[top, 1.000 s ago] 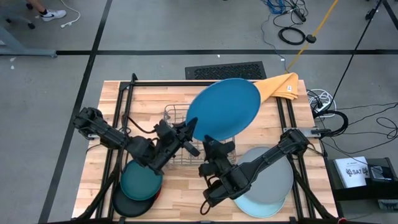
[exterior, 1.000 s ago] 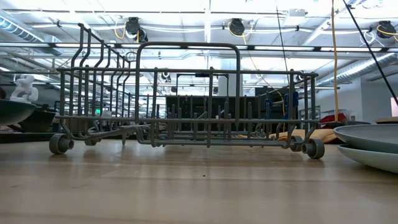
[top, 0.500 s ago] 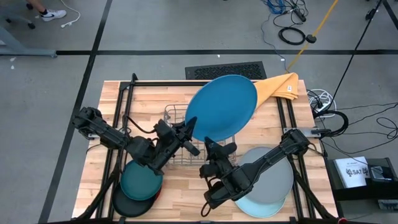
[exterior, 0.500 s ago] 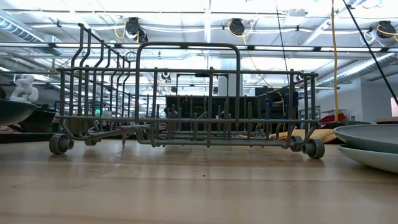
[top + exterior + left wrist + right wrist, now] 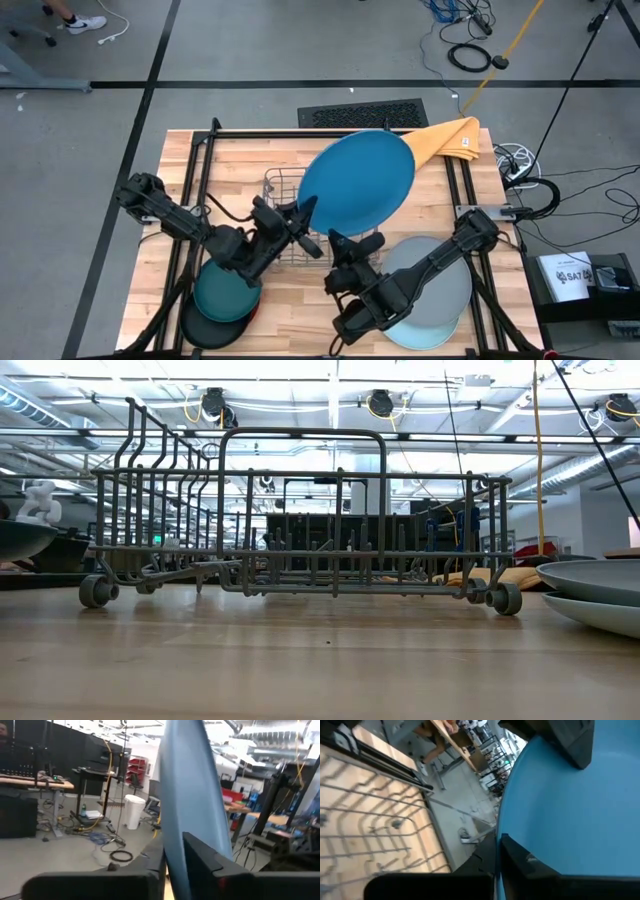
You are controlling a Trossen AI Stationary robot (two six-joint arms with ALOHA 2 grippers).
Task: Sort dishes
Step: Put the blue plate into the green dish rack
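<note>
Both tools are holding the bright blue plate [image 5: 357, 183] above the wire dish rack [image 5: 285, 215].

The left tool [image 5: 304, 212] is pinching the plate's near-left rim, its fingers [image 5: 200, 860] easing slightly open around the edge, which is showing end-on in the left wrist view. The right tool [image 5: 352, 243] is clamping the rim nearest the front of the worktop [image 5: 240, 150], and the plate [image 5: 560, 815] is rising just beyond its fingers [image 5: 520, 857]. The grey plate [image 5: 455, 270] is lying under the right arm on the pale blue plate [image 5: 415, 335]. Under the left arm, the dark teal plate [image 5: 225, 292] is resting on the black plate [image 5: 205, 328].
</note>
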